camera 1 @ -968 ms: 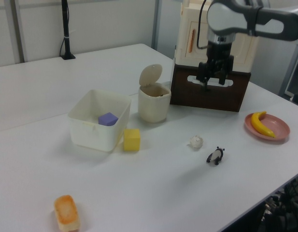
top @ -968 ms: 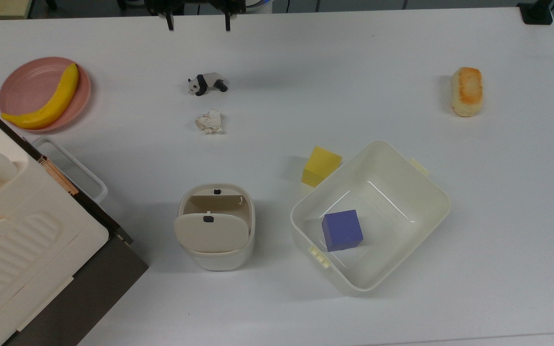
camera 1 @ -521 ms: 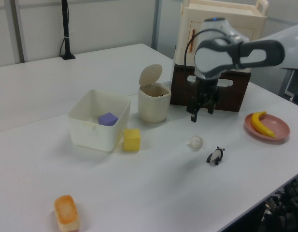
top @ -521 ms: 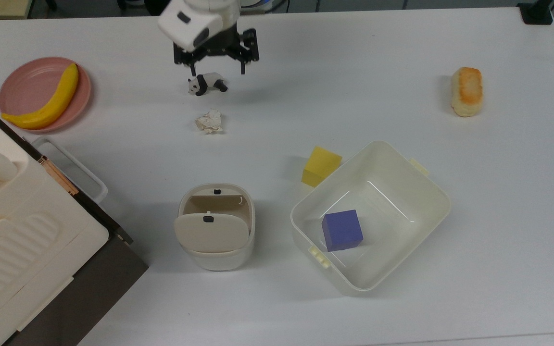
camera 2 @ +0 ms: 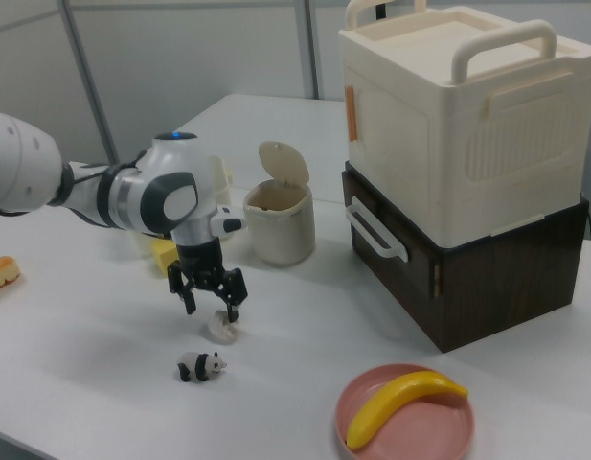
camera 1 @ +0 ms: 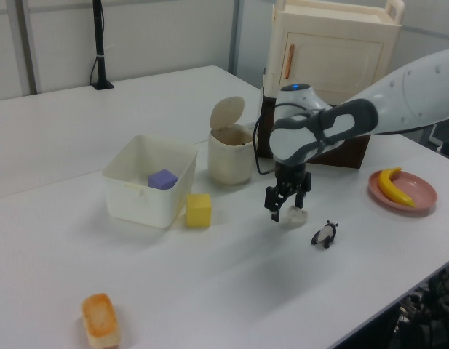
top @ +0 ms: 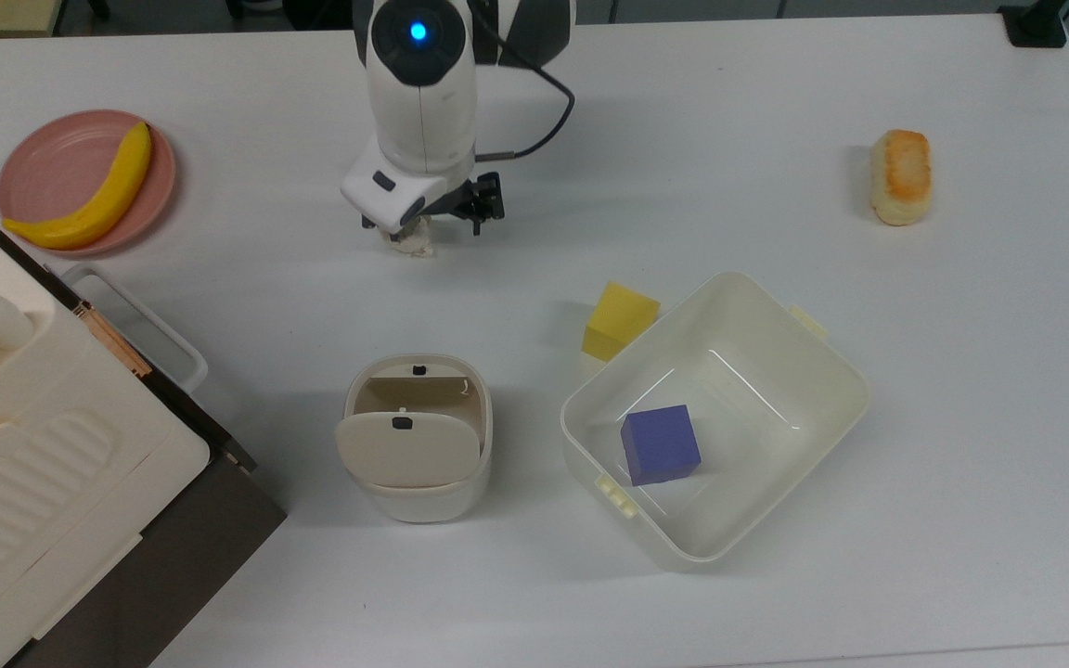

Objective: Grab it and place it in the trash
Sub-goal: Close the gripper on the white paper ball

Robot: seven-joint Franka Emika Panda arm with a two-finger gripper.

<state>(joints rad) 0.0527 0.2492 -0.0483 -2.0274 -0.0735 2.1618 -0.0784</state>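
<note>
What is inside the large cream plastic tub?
Inside the large cream plastic tub sits one blue cube on its floor. The yellow cube is outside, against its wall. In the top view nothing else lies in the tub.

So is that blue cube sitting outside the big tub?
No, the blue cube lies inside the big tub; the yellow cube sits outside it.

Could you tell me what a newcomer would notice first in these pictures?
Probably the white arm, its gripper open just above the crumpled paper wad, with the toy panda close by. Next, the small bin with its flap lid tilted open, beside the wide tub holding a blue cube.
</note>
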